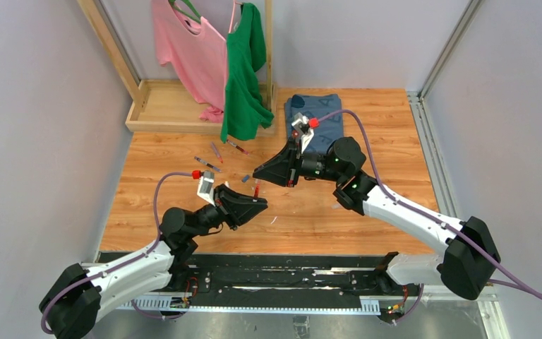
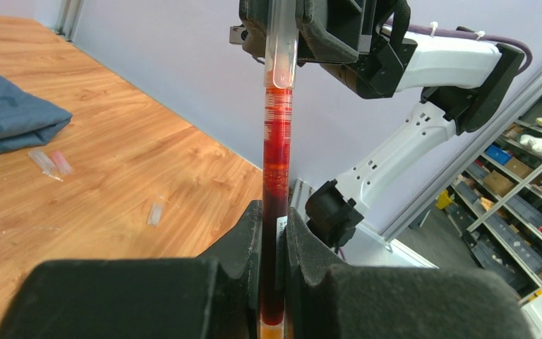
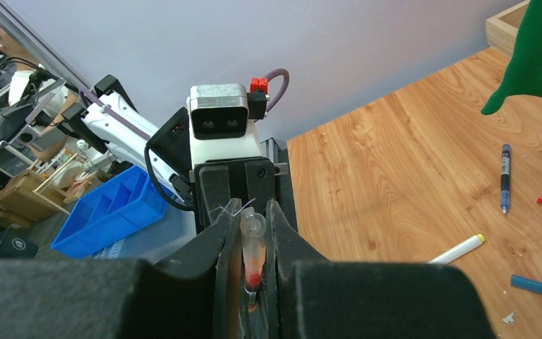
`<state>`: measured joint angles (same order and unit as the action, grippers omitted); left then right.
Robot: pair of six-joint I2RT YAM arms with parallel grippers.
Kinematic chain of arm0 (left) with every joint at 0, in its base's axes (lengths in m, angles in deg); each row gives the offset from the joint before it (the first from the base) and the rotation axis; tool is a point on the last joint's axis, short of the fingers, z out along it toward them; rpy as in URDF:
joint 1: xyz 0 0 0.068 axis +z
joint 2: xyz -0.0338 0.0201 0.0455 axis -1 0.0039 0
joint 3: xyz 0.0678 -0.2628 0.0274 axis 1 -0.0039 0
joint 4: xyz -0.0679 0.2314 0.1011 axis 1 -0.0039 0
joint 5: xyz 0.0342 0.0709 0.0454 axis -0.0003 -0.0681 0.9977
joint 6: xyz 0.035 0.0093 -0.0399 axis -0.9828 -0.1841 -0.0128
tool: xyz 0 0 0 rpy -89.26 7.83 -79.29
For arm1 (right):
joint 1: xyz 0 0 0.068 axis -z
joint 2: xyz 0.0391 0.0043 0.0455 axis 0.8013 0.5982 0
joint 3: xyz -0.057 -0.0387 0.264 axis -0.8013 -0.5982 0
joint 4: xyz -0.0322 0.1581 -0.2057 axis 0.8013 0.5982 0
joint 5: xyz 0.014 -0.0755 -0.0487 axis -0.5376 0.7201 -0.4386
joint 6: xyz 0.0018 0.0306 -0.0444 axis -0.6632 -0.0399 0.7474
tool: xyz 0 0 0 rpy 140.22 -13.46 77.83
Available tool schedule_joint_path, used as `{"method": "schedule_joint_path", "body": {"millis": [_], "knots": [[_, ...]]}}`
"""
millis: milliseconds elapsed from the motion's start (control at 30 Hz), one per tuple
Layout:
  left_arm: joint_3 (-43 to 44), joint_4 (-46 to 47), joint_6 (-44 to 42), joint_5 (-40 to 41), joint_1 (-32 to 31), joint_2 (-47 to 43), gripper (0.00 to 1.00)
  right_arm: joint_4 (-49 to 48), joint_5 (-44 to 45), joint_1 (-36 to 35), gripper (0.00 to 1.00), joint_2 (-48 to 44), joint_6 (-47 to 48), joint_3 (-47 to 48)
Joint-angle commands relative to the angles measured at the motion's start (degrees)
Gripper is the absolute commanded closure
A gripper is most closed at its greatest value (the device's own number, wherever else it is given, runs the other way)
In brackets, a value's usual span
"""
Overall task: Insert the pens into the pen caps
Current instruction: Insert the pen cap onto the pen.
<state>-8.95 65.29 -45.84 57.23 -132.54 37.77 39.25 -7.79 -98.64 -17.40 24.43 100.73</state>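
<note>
From above, we see the left pincer (image 1: 256,203) and right pincer (image 1: 257,174) meeting over the surface (image 1: 310,219), a dark red pen (image 1: 257,189) spanning them. At the left wrist, that pincer clamps the translucent red barrel, whose tip enters a clear cap (image 2: 280,42). At the right wrist, the pincer squeezes that cap; a blue cap (image 3: 529,284) lies loose.

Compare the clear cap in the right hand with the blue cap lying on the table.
The clear cap is see-through, the blue cap opaque. The clear cap is clamped in the right hand; the blue cap lies loose on the table. The clear cap has the end of the red pen in it; the blue cap holds no pen. Both are short tubes.
</note>
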Motion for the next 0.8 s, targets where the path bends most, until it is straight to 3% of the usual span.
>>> {"method": "schedule_joint_path", "body": {"millis": [0, 767], "knots": [[4.2, 3.1, -0.3, 2.1, 0.4, -0.3, 1.0, 2.2, -1.4, 0.0, 1.0, 0.3, -0.6, -2.8], [7.9, 5.4, -0.1, 2.7, 0.8, 0.2, 1.0, 7.3, -6.4, -2.8, 0.99, 2.6, -3.7, -14.8]]}}
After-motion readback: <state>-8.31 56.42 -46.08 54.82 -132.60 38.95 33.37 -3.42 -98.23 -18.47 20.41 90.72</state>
